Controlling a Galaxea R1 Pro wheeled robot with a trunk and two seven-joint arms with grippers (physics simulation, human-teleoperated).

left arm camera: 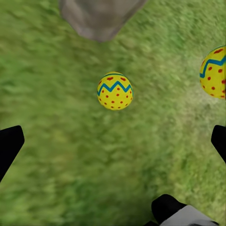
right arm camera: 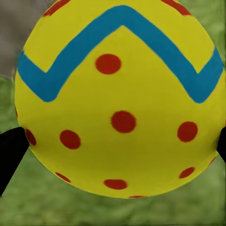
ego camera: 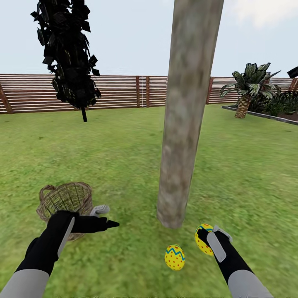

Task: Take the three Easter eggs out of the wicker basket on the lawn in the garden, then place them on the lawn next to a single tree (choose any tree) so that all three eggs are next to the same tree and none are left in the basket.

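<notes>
The right pincer (ego camera: 205, 239) is gripping one Easter egg (ego camera: 203, 239) low over the lawn (ego camera: 124, 157), just to the right of the tree trunk (ego camera: 188, 111) at its foot. In the right wrist view that held egg (right arm camera: 120, 96) is sitting between the two dark fingertips (right arm camera: 10, 153), its blue zigzag band running across it and its pointed end facing away from the wrist. The coming move is turning on one thing: the grass is lying directly beneath this egg, so letting go should need only a short drop.

A second egg (ego camera: 174, 257) is lying on the grass near the trunk base, left of the held one and between the two arms. The left pincer (ego camera: 108, 217) is hanging released, with nothing between its fingers, pointing toward the trunk, just beside the wicker basket (ego camera: 65, 203). No egg is showing through the basket's weave, though the left arm is covering part of it.
</notes>
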